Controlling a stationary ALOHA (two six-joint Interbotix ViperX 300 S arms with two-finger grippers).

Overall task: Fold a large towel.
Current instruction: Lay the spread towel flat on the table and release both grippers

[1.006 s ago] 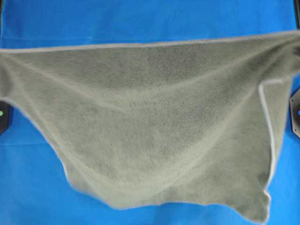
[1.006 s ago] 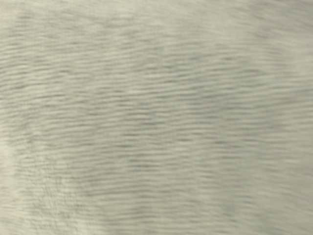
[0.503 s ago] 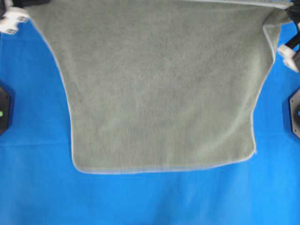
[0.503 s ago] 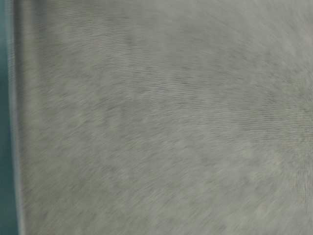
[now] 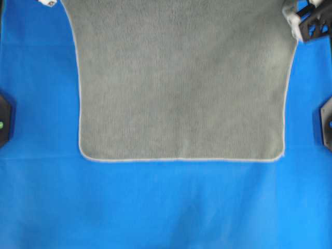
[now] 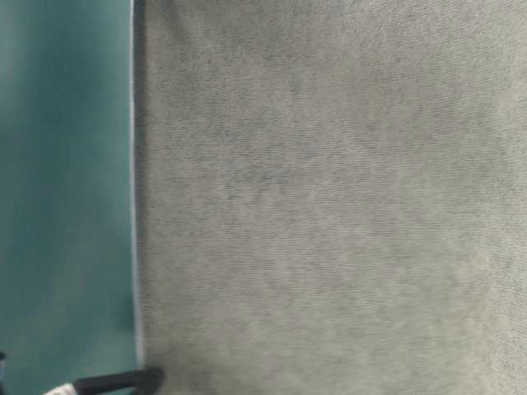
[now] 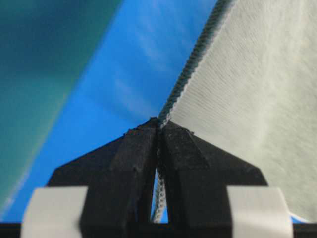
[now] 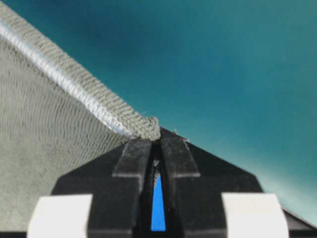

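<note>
At the upper left you see the left gripper with its jaws pressed together on the stitched edge of the towel. The towel hangs spread between both arms over the blue cloth; its lower hem runs straight with rounded corners. At the upper right, the right gripper pinches the opposite corner, jaws closed on the pale-grey edge.
</note>
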